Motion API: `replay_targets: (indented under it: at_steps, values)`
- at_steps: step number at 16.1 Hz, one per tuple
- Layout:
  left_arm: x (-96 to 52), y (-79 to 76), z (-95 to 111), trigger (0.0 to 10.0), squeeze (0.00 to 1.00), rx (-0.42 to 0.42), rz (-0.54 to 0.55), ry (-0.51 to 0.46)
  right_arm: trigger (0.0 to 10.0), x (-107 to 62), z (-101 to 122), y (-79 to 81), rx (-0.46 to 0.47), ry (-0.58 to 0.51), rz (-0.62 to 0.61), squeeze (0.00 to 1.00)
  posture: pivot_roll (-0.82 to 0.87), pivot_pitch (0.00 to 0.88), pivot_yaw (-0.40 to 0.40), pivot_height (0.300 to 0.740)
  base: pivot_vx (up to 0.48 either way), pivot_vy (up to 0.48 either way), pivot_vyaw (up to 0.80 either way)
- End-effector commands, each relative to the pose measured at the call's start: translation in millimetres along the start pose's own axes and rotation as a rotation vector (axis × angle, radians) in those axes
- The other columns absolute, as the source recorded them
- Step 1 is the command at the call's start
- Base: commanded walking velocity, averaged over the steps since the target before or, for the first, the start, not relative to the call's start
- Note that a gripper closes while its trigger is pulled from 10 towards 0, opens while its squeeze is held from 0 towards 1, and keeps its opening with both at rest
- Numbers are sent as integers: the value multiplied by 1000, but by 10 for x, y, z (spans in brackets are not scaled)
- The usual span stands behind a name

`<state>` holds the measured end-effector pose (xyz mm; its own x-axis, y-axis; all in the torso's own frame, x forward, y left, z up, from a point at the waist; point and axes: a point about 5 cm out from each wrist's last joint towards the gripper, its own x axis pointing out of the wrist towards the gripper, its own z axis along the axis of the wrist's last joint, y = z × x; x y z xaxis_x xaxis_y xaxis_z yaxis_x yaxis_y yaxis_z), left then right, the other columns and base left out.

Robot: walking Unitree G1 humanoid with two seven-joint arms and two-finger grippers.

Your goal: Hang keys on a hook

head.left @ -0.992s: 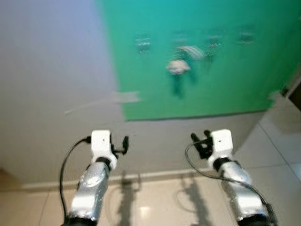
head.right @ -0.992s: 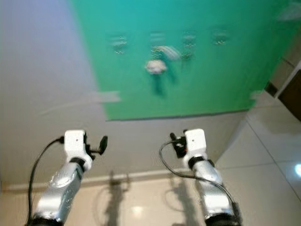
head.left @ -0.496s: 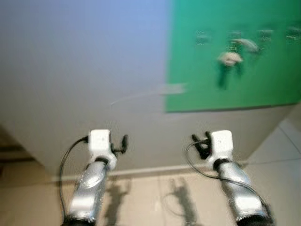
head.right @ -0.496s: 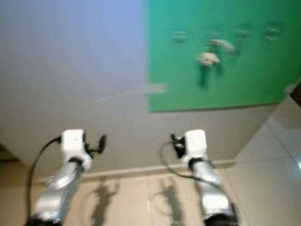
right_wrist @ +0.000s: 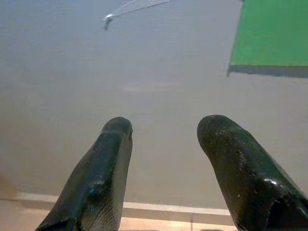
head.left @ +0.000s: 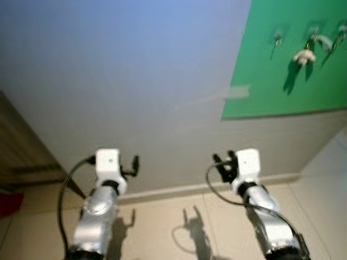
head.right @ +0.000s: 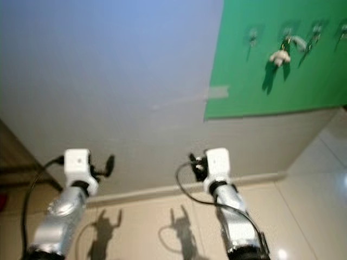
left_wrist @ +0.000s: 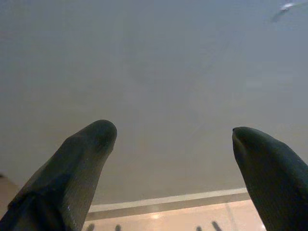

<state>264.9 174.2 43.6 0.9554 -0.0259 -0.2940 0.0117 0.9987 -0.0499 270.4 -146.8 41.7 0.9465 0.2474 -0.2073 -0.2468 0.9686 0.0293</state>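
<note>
Currently, keys (head.left: 304, 56) are seen hung on a hook (head.left: 312, 37) on the green panel (head.left: 271, 81), well apart from both grippers. Left gripper (left_wrist: 173, 132) and right gripper (right_wrist: 163, 122) are spread, empty. Risk: motion blur may cause mislocalisation.

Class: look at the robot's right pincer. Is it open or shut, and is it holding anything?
Open and empty. In the wrist view the right pincer has its two fingers apart, with bare wall showing between them.

Pale grey wall (head.left: 124, 81) above a light skirting board (head.left: 162, 191) and glossy beige floor tiles (head.left: 162, 227). Green panel (head.left: 282, 81) fixed upper right. Dark wooden furniture (head.left: 21, 151) at far left.
</note>
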Motion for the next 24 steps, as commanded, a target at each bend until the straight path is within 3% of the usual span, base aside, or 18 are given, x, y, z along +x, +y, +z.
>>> replay_targets:
  at_steps: [1, 24]
  values:
    - [26, -85, 30, 10000, 0, 0, -24, -6, 10000, -5, 9, -92, -2, 5, -22, 0, -145, 0, 50, 740, 0, 0, -800]
    - [42, -115, 49, 10000, 0, 1, -74, -32, 10000, -16, -45, -187, 2, 18, -16, 0, -146, 0, 49, 740, 0, 0, -800]
